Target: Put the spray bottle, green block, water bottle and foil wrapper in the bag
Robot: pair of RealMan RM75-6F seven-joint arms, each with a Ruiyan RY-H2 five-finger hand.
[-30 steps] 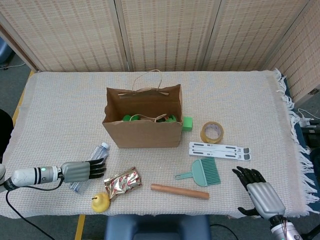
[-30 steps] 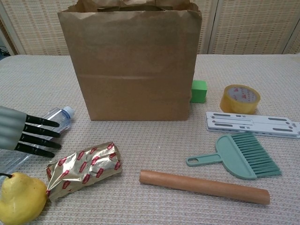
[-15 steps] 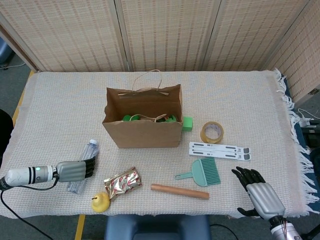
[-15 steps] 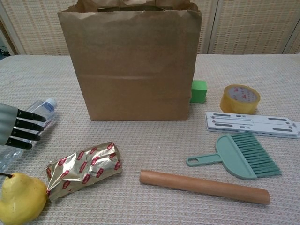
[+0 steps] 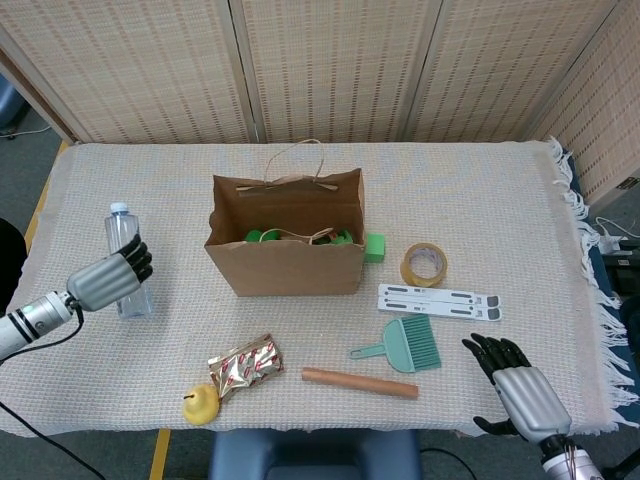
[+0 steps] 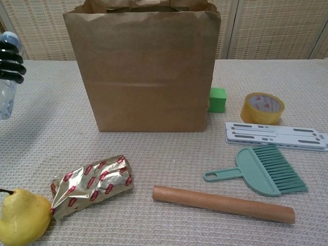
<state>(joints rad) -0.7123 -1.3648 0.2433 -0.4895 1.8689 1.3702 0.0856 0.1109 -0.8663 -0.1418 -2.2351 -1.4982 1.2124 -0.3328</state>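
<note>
My left hand (image 5: pixel 108 277) grips the clear water bottle (image 5: pixel 127 262) upright, lifted at the table's left; the chest view shows that hand (image 6: pixel 10 60) and the bottle (image 6: pixel 6 100) at the far left edge. The brown paper bag (image 5: pixel 285 262) stands open at the centre with green items inside, and it also fills the middle of the chest view (image 6: pixel 146 72). The green block (image 5: pixel 374 247) sits against the bag's right side. The foil wrapper (image 5: pixel 243 365) lies in front of the bag. My right hand (image 5: pixel 518 392) rests open at the front right, holding nothing.
A yellow pear (image 5: pixel 201 404) lies beside the wrapper near the front edge. A wooden rod (image 5: pixel 360 382), a teal hand brush (image 5: pixel 405 346), a white flat stand (image 5: pixel 440 300) and a tape roll (image 5: pixel 423 264) lie right of the bag.
My left hand closed on the lying water bottle, then raised it upright and carried it back and to the left. The right hand has stayed put.
</note>
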